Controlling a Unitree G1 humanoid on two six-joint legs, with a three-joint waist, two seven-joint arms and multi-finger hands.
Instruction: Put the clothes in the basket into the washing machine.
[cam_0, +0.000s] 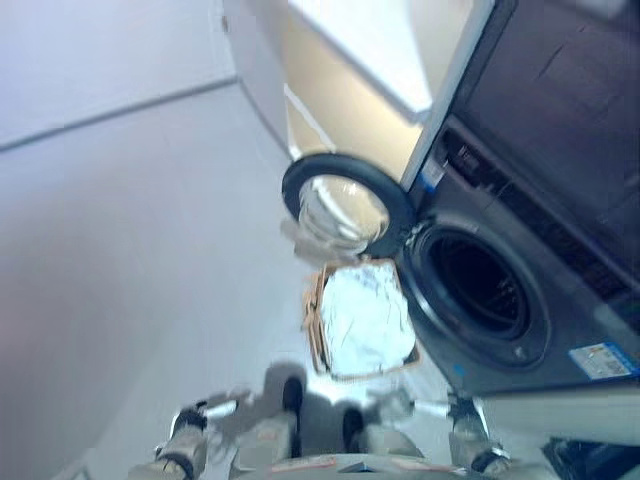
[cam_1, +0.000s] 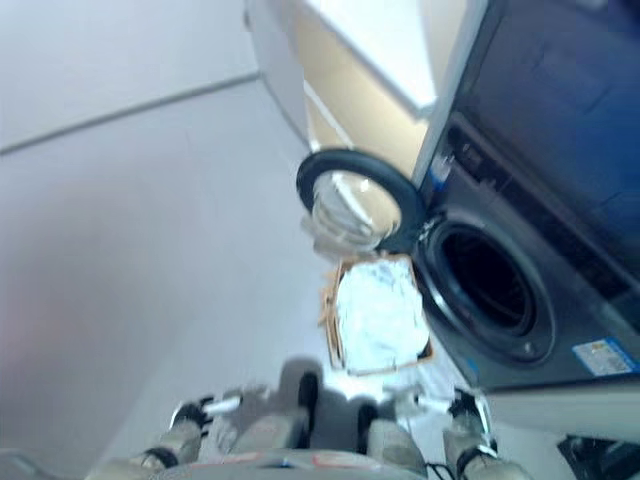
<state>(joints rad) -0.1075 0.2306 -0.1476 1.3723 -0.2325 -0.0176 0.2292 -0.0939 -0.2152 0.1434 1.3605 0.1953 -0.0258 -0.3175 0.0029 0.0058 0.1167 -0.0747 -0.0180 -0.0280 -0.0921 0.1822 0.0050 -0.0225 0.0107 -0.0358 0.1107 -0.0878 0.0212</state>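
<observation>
A brown wicker basket (cam_0: 314, 330) stands on the floor just in front of the washing machine (cam_0: 560, 300). It is filled with white crumpled clothes (cam_0: 366, 314). The machine's round door (cam_0: 345, 205) is swung open to the left, beyond the basket, and the dark drum opening (cam_0: 478, 285) shows to the basket's right. My left hand (cam_0: 208, 411) hangs low at the view's bottom left and my right hand (cam_0: 436, 408) at the bottom right. Both are open, hold nothing, and are well short of the basket.
A beige cabinet (cam_0: 340, 100) with a white top stands against the machine's far side. Pale floor (cam_0: 130, 260) stretches to the left of the basket up to a wall line. A dark unit (cam_0: 570, 90) sits above the machine.
</observation>
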